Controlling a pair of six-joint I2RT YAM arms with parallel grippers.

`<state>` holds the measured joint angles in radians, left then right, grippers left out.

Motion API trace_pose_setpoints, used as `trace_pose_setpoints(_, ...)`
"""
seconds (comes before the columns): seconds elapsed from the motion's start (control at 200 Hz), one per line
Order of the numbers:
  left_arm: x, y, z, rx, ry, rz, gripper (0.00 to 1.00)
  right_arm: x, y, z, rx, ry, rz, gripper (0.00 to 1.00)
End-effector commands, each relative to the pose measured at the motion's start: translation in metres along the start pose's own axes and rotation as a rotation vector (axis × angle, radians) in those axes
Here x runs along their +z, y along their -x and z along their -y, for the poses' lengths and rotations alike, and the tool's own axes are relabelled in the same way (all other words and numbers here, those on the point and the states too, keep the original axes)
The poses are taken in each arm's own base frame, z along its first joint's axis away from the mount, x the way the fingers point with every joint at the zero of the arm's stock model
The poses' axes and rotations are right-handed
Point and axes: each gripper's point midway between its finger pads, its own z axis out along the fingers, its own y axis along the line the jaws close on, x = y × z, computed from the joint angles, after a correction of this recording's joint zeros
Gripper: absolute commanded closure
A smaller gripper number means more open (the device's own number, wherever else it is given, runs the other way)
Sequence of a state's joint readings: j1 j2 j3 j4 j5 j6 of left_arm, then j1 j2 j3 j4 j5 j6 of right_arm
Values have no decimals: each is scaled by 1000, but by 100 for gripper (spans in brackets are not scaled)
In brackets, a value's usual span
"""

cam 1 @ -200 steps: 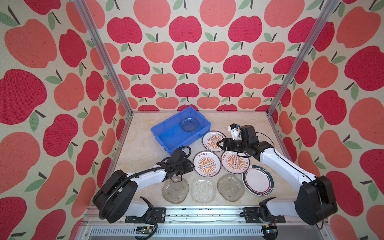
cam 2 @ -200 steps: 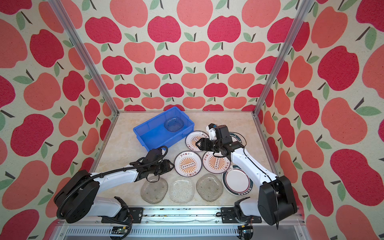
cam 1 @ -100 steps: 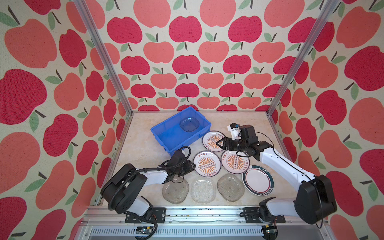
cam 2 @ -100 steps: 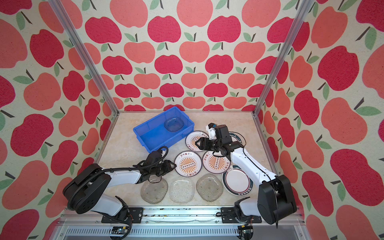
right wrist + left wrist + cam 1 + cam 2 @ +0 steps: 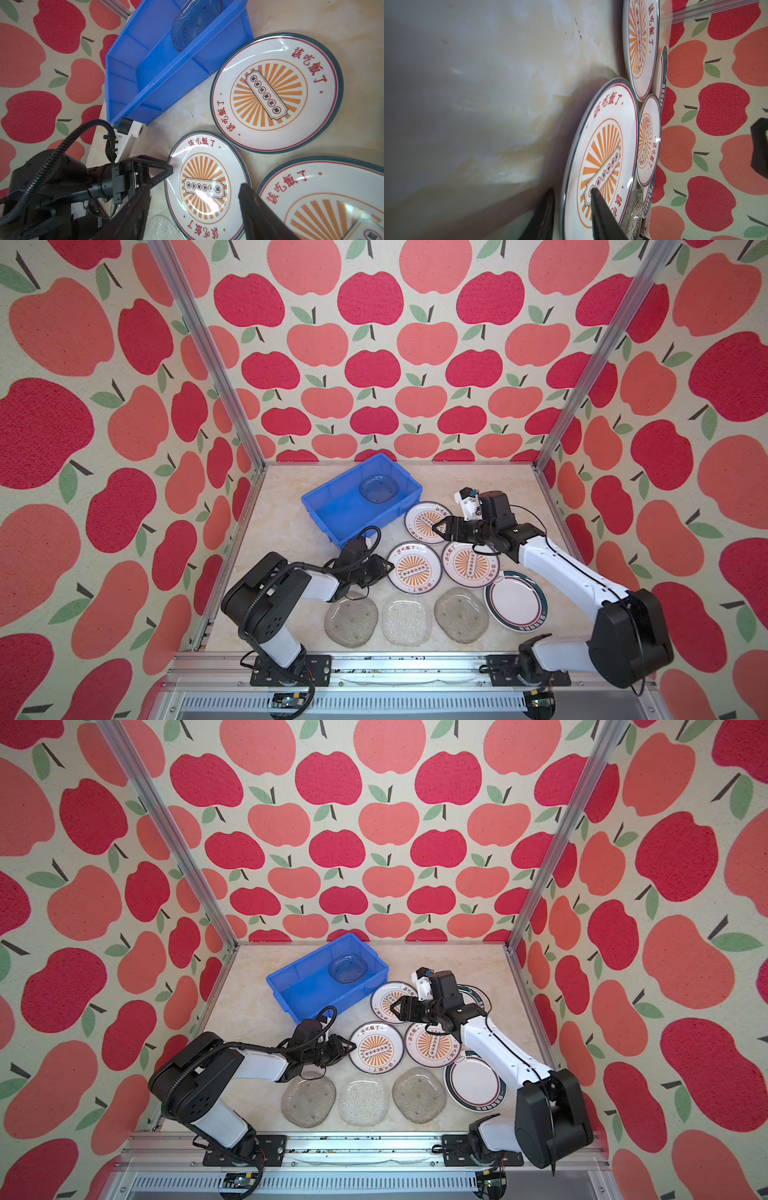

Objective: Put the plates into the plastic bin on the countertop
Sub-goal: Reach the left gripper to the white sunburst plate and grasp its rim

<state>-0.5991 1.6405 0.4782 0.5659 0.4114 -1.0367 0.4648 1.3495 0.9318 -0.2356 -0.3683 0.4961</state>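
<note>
The left gripper [image 5: 387,568] straddled the rim of a sunburst plate [image 5: 413,568]; whether it pinched was unclear. The right gripper [image 5: 437,526] hung spread.

The left gripper [image 5: 572,190] is seen with its two dark fingers [image 5: 602,216] set astride the rim of the nearest sunburst plate [image 5: 604,145]. One finger is laid over the printed face and the other over the countertop [image 5: 477,93] just outside the rim, where a thin gap shows. A second sunburst plate [image 5: 648,141] is seen just beside it and a third sunburst plate [image 5: 641,47] farther off, with a green-rimmed plate [image 5: 662,68] towards the apple-patterned wall [image 5: 716,104] and a ribbed glass plate [image 5: 634,209] near the fingers.
</note>
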Motion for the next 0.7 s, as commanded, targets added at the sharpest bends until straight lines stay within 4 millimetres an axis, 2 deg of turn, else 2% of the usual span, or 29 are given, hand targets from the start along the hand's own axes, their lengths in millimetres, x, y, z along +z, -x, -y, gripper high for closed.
trace_pose_setpoints(0.0,3,-7,-20,-32,75,-30,71,1,-3,-1,-12,4,-1,29)
trace_pose_setpoints(0.365,3,-6,-27,-29,110,-23,82,3,-2,0,-12,1,3,29)
trace_pose_setpoints(0.695,4,0,-21,-23,90,-11,90,4,-1,1,-8,4,9,29)
